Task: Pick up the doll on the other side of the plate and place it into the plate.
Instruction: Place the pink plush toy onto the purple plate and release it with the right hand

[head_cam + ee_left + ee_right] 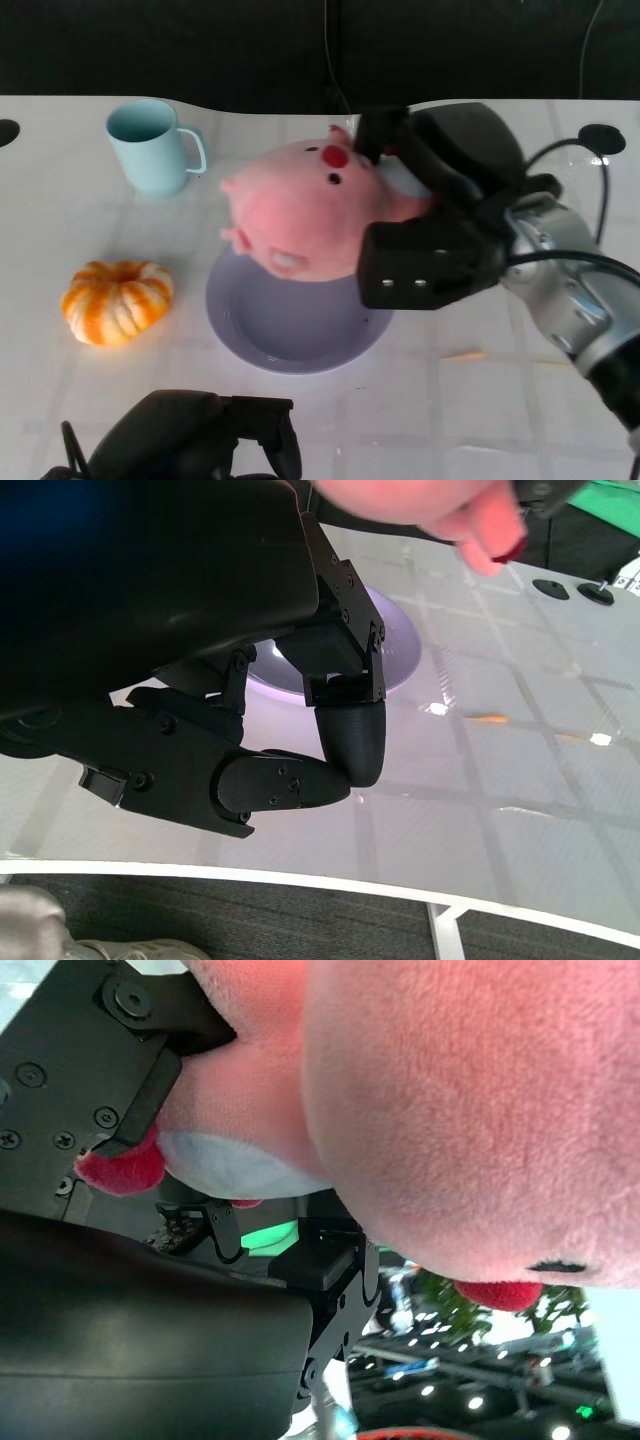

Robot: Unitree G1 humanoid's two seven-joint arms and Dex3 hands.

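Observation:
A pink plush pig doll with a red nose hangs above the far rim of the lavender plate, held by my right hand, whose black fingers wrap its back and underside. In the right wrist view the doll fills the picture, pressed against the hand's fingers. My left hand hovers low at the table's near edge, fingers curled in with nothing in them. The left wrist view shows the plate beyond that hand and part of the doll above it.
A light blue mug stands at the back left. An orange-and-white pumpkin lies left of the plate. The white table has round cable holes at the back right, and a small orange scrap lies right of the plate.

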